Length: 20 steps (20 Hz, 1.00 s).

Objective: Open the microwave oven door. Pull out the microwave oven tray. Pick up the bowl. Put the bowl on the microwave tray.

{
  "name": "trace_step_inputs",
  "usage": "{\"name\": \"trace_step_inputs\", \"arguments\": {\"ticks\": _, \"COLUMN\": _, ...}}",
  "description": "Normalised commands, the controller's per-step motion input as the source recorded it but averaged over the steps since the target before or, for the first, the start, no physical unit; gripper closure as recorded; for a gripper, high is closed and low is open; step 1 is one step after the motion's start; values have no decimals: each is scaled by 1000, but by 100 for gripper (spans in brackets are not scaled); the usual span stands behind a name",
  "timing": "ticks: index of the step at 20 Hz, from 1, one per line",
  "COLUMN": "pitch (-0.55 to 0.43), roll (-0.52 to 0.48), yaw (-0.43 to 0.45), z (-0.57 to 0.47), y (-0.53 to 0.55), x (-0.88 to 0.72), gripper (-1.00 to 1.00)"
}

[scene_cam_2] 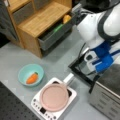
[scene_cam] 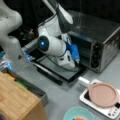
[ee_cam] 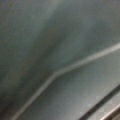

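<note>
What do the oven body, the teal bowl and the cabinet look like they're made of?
The microwave oven: likely brushed metal, silver-grey with a dull sheen. The bowl: matte pale teal, plastic or ceramic; it cannot be told which. The cabinet: wood or wood veneer, warm tan with faint grain.

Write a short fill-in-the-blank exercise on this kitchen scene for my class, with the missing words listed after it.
1. The microwave oven door is folded down, so the microwave oven stands ____.
2. The arm's tool reaches low over that door, at the oven's ____.
3. The bowl sits on the table with an orange ____ inside it.
4. The pink dish rests on a ____ base with buttons.

Missing words: open; mouth; carrot; white
</note>
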Motion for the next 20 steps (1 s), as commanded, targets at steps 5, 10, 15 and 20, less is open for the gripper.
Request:
{"name": "trace_step_inputs", "arguments": {"ticks": 5, "pitch": -52, "roll": 10, "yaw": -69, "z": 89, "y": 39, "x": -44, "gripper": -100}}
{"name": "trace_step_inputs", "arguments": {"ticks": 10, "pitch": -15, "roll": -1, "yaw": -49, "z": 120, "y": 61, "x": -53, "gripper": 100}}
{"name": "trace_step_inputs", "arguments": {"ticks": 15, "pitch": -6, "roll": -6, "yaw": -31, "z": 107, "y": 46, "x": -66, "gripper": 100}}
{"name": "trace_step_inputs", "arguments": {"ticks": 20, "pitch": -1, "roll": -13, "yaw": -14, "z": 85, "y": -12, "x": -67, "gripper": 100}}
